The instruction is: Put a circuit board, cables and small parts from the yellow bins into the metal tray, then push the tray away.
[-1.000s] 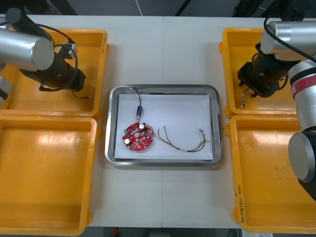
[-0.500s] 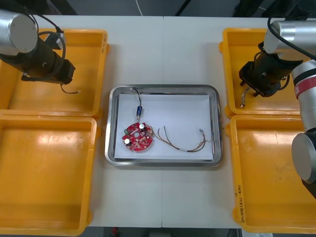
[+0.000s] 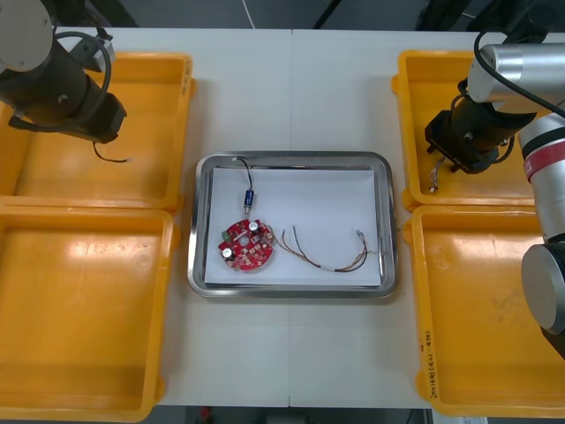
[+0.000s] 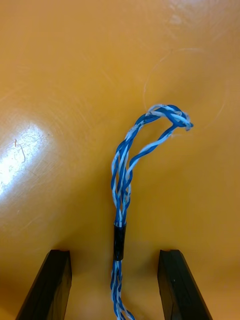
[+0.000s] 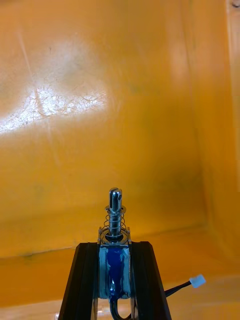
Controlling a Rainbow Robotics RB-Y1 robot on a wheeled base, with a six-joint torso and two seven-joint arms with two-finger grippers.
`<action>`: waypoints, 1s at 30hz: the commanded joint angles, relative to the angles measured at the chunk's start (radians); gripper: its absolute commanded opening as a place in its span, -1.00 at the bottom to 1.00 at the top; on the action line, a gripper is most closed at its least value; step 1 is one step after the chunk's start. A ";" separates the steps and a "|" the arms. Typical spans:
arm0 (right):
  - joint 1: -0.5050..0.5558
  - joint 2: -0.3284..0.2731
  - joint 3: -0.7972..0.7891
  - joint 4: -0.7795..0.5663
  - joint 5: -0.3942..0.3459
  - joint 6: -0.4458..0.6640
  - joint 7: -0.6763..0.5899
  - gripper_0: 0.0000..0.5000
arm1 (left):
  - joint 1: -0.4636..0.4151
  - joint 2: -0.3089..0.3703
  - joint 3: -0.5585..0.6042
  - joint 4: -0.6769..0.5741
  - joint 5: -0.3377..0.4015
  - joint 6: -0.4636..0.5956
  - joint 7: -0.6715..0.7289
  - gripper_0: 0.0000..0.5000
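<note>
My left gripper [image 5: 114, 246] pinches a small metal part [image 5: 115, 200], spring end past the fingertips, apparently raised off the far left yellow bin [image 5: 120, 100] for carrying. My right gripper [image 4: 114, 255] stands spread astride the twisted blue and white cable [image 4: 125, 165], not closed. The wrist views give the grips. The front view adds the metal tray [image 3: 291, 161], holding the circuit board [image 3: 247, 245].

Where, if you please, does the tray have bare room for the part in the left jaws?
The tray is bare at its far right for the small metal part, between its rim and the red and yellow cable. Its left is crowded: circuit board, black cable.
</note>
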 commanded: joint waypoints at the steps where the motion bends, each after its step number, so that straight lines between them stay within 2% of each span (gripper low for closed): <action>1: 0.025 -0.033 0.038 -0.025 -0.007 -0.013 0.001 0.78 | 0.006 0.025 0.033 -0.103 0.001 0.066 0.083 -1.00; 4: 0.029 -0.033 0.043 -0.025 -0.008 -0.011 0.001 0.34 | 0.006 0.025 0.034 -0.132 0.017 0.086 0.090 -1.00; 5: 0.034 -0.033 0.043 -0.025 -0.008 -0.011 0.006 -0.38 | 0.006 0.026 0.033 -0.154 0.024 0.094 0.095 -1.00; 6: 0.035 -0.033 0.043 -0.025 -0.008 -0.013 0.006 -0.47 | 0.006 0.025 0.033 -0.160 0.031 0.096 0.098 -1.00; 7: 0.037 -0.033 0.043 -0.025 -0.008 -0.011 0.007 -0.84 | 0.006 0.025 0.033 -0.169 0.038 0.102 0.103 -1.00; 8: 0.037 -0.033 0.043 -0.025 -0.008 -0.013 0.007 -1.00 | 0.006 0.026 0.033 -0.178 0.041 0.108 0.106 -1.00; 19: 0.037 -0.051 0.040 -0.062 0.004 0.009 0.009 -1.00 | -0.026 0.025 0.036 -0.237 0.092 0.122 0.147 -1.00; 30: 0.037 -0.093 0.021 -0.361 0.012 0.318 0.029 -1.00 | -0.026 -0.010 0.036 -0.240 0.121 0.122 0.182 -1.00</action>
